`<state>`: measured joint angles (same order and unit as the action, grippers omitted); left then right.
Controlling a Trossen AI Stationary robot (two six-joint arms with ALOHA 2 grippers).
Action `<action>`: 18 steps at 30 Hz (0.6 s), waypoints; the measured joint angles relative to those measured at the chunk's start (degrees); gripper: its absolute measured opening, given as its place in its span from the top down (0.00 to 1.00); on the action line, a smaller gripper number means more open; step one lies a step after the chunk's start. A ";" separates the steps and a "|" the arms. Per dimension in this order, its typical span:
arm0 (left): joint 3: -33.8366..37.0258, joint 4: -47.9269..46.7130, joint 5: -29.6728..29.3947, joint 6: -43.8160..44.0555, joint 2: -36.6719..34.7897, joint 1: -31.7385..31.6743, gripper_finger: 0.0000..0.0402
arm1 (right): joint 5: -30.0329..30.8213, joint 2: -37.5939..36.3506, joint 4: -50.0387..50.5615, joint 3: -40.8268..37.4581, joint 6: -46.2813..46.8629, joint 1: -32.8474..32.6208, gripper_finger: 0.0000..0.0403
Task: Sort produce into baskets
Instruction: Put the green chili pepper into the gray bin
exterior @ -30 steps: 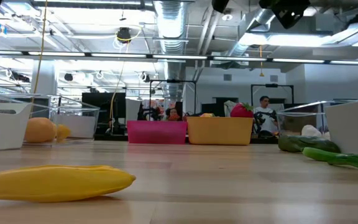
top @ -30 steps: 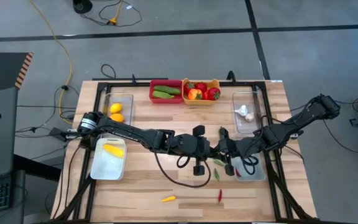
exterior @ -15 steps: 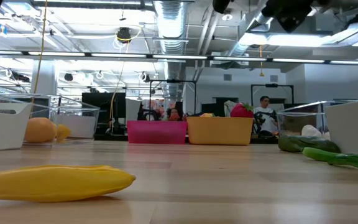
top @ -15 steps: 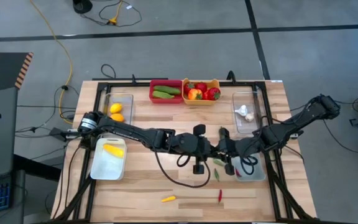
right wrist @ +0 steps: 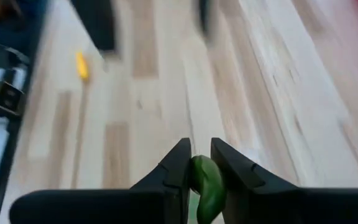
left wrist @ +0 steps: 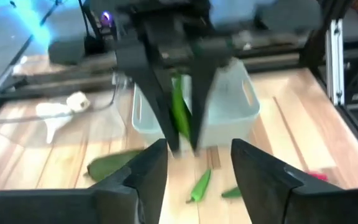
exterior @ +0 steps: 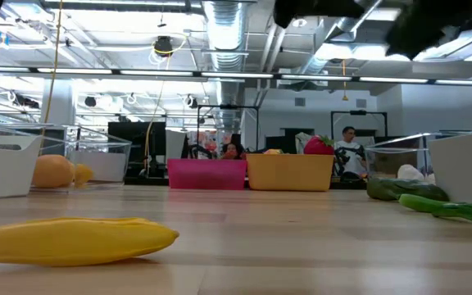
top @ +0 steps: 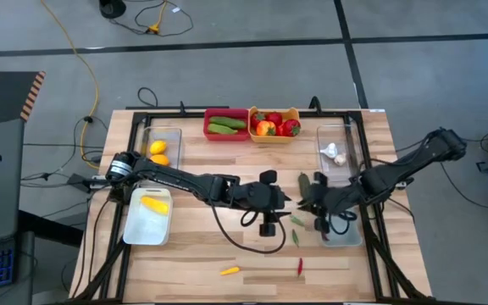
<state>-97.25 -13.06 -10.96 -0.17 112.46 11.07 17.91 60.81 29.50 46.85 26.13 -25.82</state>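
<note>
The right gripper (right wrist: 199,163) has its jaws clamped on a small green chili (right wrist: 206,186), lifted clear of the tabletop (top: 227,161) a little right of centre, at about three o'clock from the table's middle. The left gripper (left wrist: 191,168) faces it from nine o'clock with jaws apart and empty, hovering close by.

From where I stand, the step in hand looks like carrying that chili to the pale tray (top: 343,235) just beyond the right arm, at about four o'clock. The next move would call for swinging the jaws over the tray's rim before letting go, without knocking the left arm so near.

More green pieces (top: 297,222) lie on the wood between the two grippers, a red chili (top: 300,266) and a yellow piece (top: 230,271) sit toward six o'clock, and the red bin (top: 226,124) and orange-yellow bin (top: 274,124) at twelve o'clock already hold produce.

Against a second ago, the right gripper has pulled back toward three o'clock and come down a little, widening the gap to the left gripper, which has barely shifted.
</note>
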 joint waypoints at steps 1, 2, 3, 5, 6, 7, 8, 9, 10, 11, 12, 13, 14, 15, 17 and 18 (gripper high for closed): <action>0.00 -1.01 0.00 0.09 0.00 0.00 0.57 | 0.00 -0.72 2.87 0.00 2.27 0.00 0.79; 0.00 -2.04 0.00 0.12 0.00 0.00 0.57 | 0.00 -1.37 5.88 0.00 4.72 0.00 0.79; 0.00 -3.20 0.00 0.16 0.00 0.00 0.57 | -0.01 -1.97 9.02 0.00 7.19 -0.01 0.79; 0.00 -5.49 0.02 0.19 0.00 0.00 0.57 | -0.48 -2.96 15.95 0.00 12.21 -0.29 0.79; 0.00 -6.46 0.02 0.19 0.00 0.00 0.57 | -1.43 -3.34 19.16 0.00 14.68 -0.49 0.79; 0.00 -7.57 0.02 0.19 0.00 0.00 0.57 | -2.80 -3.67 22.41 0.02 17.11 -0.50 0.79; 0.00 -8.65 0.02 0.19 0.00 0.00 0.57 | -4.16 -3.79 25.42 0.00 19.31 -0.52 0.79; 0.00 -9.45 0.03 0.19 0.00 0.00 0.57 | -5.69 -3.86 28.00 0.00 21.24 -0.52 0.79; 0.00 -10.32 0.07 0.19 0.00 0.00 0.57 | -7.15 -3.84 30.28 0.00 23.22 -0.52 0.79; 0.00 -11.25 0.07 0.19 0.00 0.00 0.57 | -8.38 -3.84 32.12 0.00 24.92 -0.52 0.79; 0.00 -11.92 0.07 0.21 0.00 0.02 0.57 | -9.47 -3.84 33.62 0.00 26.45 -0.52 0.79; 0.00 -12.57 0.09 0.19 0.00 0.02 0.57 | -10.35 -3.84 34.68 0.00 27.69 -0.52 0.79; 0.00 -13.24 0.10 0.20 0.00 0.02 0.57 | -10.85 -3.84 35.33 0.00 28.58 -0.52 0.79; 0.00 -13.71 0.17 0.19 0.00 0.02 0.57 | -10.97 -3.84 35.63 0.00 29.29 -0.52 0.78; 0.00 -14.36 0.99 0.16 0.00 0.02 0.57 | -10.99 -3.84 35.64 0.00 29.52 -0.52 0.78; 0.00 -14.69 1.80 0.14 0.00 0.02 0.57 | -10.99 -3.84 35.62 0.00 29.52 -0.52 0.78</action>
<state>-97.25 -27.74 -9.16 -0.04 112.46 11.09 6.92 56.97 65.12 46.85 55.66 -26.35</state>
